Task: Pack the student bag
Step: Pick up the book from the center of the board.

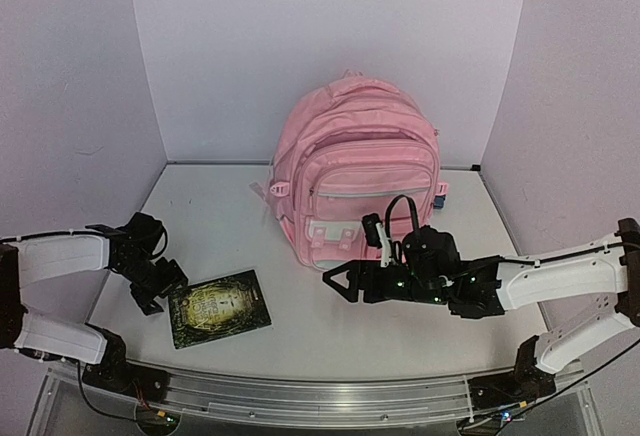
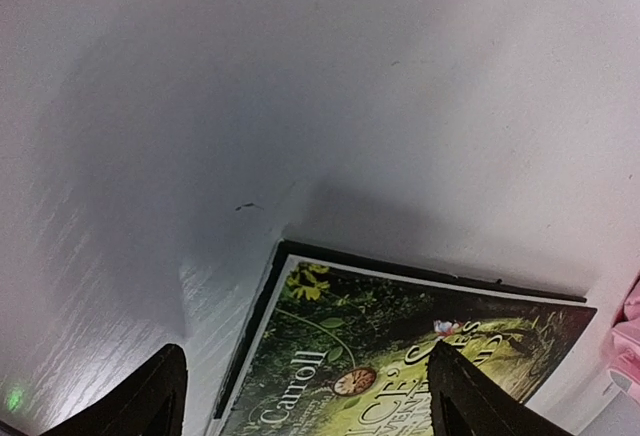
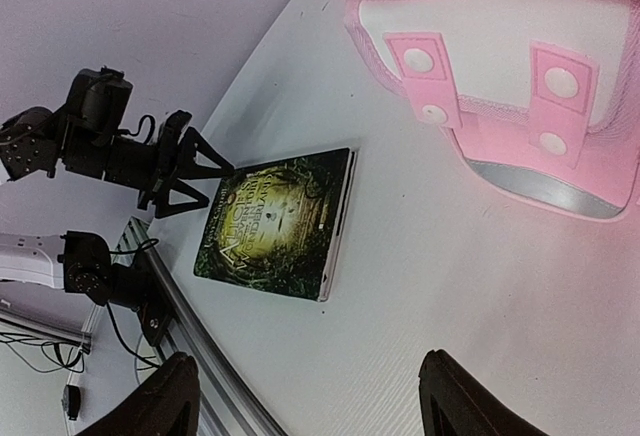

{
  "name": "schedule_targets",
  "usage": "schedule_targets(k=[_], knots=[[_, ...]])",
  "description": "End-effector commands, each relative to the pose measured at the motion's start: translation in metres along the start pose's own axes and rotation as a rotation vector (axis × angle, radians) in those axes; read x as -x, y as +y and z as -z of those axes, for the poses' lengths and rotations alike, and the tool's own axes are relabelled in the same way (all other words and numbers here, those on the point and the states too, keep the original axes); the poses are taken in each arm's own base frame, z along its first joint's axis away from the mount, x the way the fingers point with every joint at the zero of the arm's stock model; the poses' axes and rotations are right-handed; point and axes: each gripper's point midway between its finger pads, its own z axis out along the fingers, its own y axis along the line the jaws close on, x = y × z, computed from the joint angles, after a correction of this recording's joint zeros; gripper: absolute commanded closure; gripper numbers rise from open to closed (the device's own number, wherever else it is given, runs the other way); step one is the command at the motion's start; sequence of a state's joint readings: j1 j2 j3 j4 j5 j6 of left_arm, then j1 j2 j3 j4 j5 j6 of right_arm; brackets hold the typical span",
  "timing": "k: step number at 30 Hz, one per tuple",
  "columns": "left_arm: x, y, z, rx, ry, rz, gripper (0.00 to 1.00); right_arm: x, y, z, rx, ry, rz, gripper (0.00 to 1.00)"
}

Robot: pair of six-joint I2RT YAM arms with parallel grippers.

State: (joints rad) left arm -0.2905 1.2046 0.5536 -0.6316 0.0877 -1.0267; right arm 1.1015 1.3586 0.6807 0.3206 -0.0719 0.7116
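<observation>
book cover [image 2: 400, 351] | author name "Carroll" | title cut off by frame, partly "…ICE'S"

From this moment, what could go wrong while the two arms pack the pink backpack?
1. The flat dark green illustrated book lies flush on the white table. The open left gripper at its edge may only push it along instead of lifting it.
2. The large light-pink fabric backpack stands upright, and no open zip shows in the top view. The open right gripper, low in front of it, might tip it over while opening it.
</observation>
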Motion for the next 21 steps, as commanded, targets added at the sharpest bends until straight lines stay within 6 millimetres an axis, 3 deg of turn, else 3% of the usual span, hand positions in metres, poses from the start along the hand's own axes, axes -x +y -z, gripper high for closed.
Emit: schedule_targets(k=[1, 10, 21], knots=[[0.003, -0.025, -0.007, -0.117, 0.009, -0.046, 0.22, 0.006, 0.009, -0.001, 0.032, -0.030, -0.001, 0.25], [-0.018, -0.052, -0.021, -0.266, 0.103, -0.199, 0.48, -0.009, -0.002, -0.015, 0.013, 0.012, -0.084, 0.22], [-0.074, -0.098, -0.033, -0.366, 0.226, -0.426, 0.53, -0.034, -0.047, -0.023, 0.014, 0.094, -0.299, 0.32]])
